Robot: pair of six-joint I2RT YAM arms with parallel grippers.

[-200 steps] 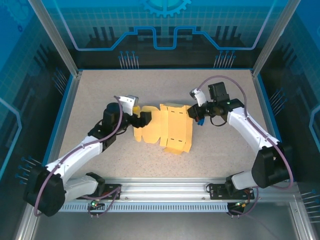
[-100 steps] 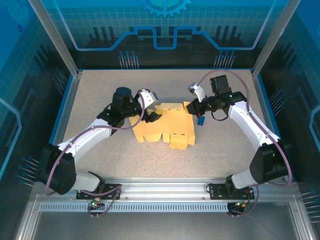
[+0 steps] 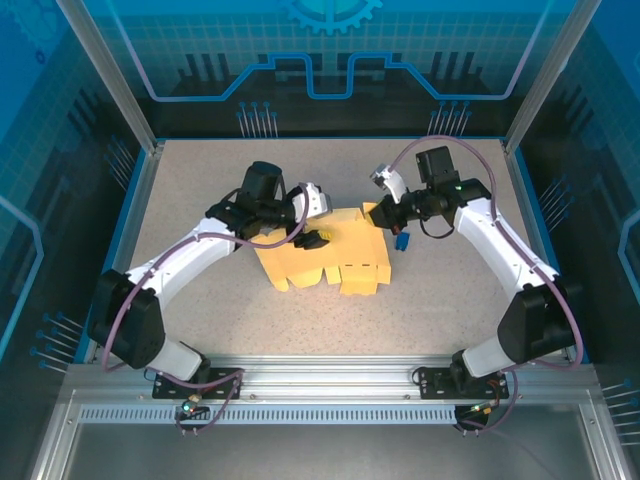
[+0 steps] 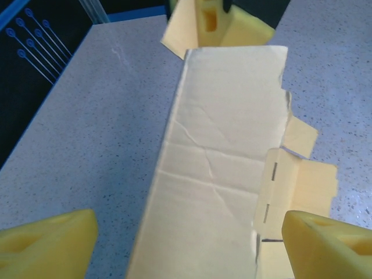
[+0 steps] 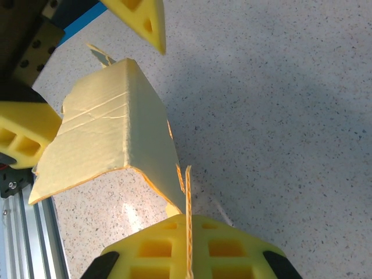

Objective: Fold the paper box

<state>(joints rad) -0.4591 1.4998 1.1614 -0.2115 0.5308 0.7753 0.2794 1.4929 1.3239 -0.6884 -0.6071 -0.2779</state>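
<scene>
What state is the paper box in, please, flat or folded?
Partly folded: the paper box bends sharply along one crease, while its side flaps lie spread out.

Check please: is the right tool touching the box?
Touching. The right wrist view shows a thin flap of the box clamped edge-on inside the shut right tool.

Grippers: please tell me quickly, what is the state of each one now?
Left gripper: open, over the paper box, not gripping it.
Right gripper: shut on an edge of the paper box.
</scene>
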